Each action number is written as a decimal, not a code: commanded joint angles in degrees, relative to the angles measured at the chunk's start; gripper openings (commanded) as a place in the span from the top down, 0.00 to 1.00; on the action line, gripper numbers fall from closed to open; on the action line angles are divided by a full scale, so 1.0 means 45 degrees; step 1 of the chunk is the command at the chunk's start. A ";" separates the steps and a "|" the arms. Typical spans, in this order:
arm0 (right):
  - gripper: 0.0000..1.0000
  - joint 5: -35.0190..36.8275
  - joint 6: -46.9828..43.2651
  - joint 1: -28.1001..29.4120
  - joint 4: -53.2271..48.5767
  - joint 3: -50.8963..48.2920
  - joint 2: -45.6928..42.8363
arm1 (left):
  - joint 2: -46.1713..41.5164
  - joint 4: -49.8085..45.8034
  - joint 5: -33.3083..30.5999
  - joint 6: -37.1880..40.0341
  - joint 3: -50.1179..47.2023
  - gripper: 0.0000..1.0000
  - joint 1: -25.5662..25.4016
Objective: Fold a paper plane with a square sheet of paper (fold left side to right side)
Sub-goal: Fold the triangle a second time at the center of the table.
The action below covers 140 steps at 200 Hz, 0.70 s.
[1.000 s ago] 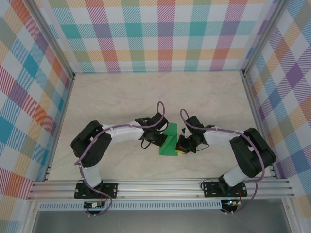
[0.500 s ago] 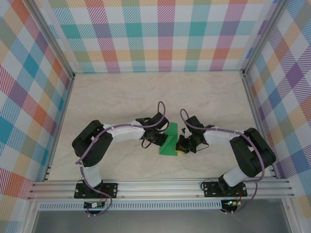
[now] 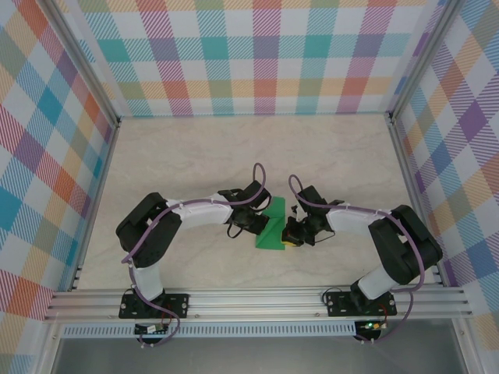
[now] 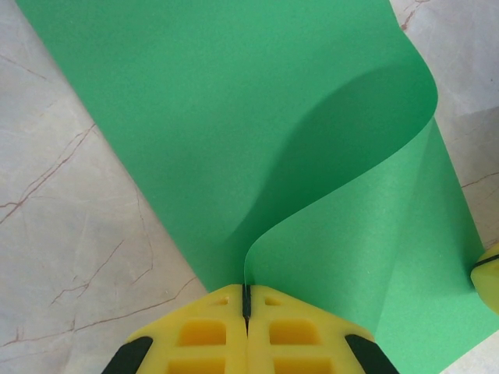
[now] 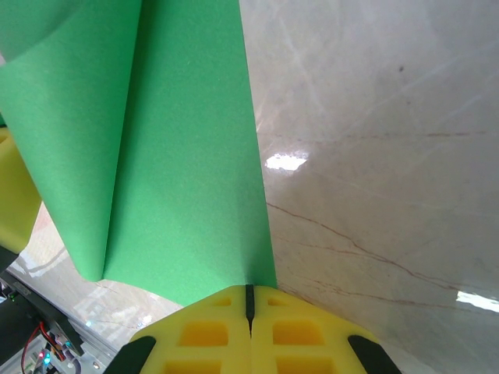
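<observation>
green thin paper sheet (image 3: 274,227), plain and smooth, lies on the pale marble-pattern table (image 3: 234,148), in the middle near the front, between both arms. one part of it rises and bends over in a soft curve. the left gripper (image 4: 246,300), yellow, is pressed together on the paper edge. the right gripper (image 5: 249,300) also pinches an edge.

Matt green paper (image 4: 234,117), glossy marble-look table (image 5: 374,117), smooth yellow plastic left claw (image 4: 246,294)
</observation>
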 commanded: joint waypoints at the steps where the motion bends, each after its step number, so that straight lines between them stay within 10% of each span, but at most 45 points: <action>1: 0.96 0.0283 -0.0297 0.0065 -0.0422 0.0214 0.0210 | 0.0306 -0.0325 -0.0050 0.0267 0.0000 1.00 0.0153; 140: 1.00 -0.0742 0.1072 -0.0134 0.1770 0.1250 -0.0439 | 0.0098 -0.0123 0.0106 0.0169 -0.0521 1.00 0.0142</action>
